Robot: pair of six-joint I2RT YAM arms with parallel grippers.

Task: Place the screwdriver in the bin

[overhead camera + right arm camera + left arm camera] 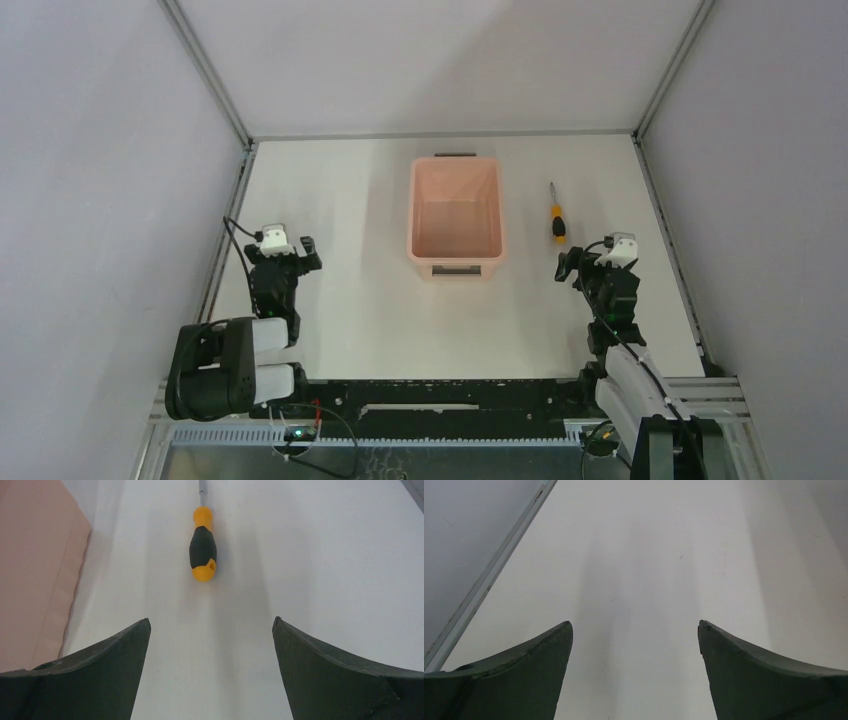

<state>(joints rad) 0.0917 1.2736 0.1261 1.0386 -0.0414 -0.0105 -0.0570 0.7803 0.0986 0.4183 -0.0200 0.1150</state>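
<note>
Your right end effector [210, 620] is spread wide and holds nothing. Its 2 fingers frame the bench [320, 555], with the screwdriver [202, 550] lying flat just ahead. The handle butt faces you, and the shaft points away and runs out of the top of the wrist view. It sits slightly left of the centre line between the fingers. The bin [413, 215] stands upright to the left of the screwdriver, near it but apart. Your left end effector [635, 622] is equally wide open, holding nothing, on the far side of the bin.

The pick has not begun, so the risks are all ahead of you. The handle is round and lies along your line of approach. If you close off-centre, 1 finger will likely touch first and roll it sideways, perhaps toward the bin wall where the fingers have little room. If you grip the thin shaft, it may pivot or slip. How high the fingers ride above the bench is hard to judge from these views. Too low and the tips scrape; too high and they pinch only the top of the handle.
</note>
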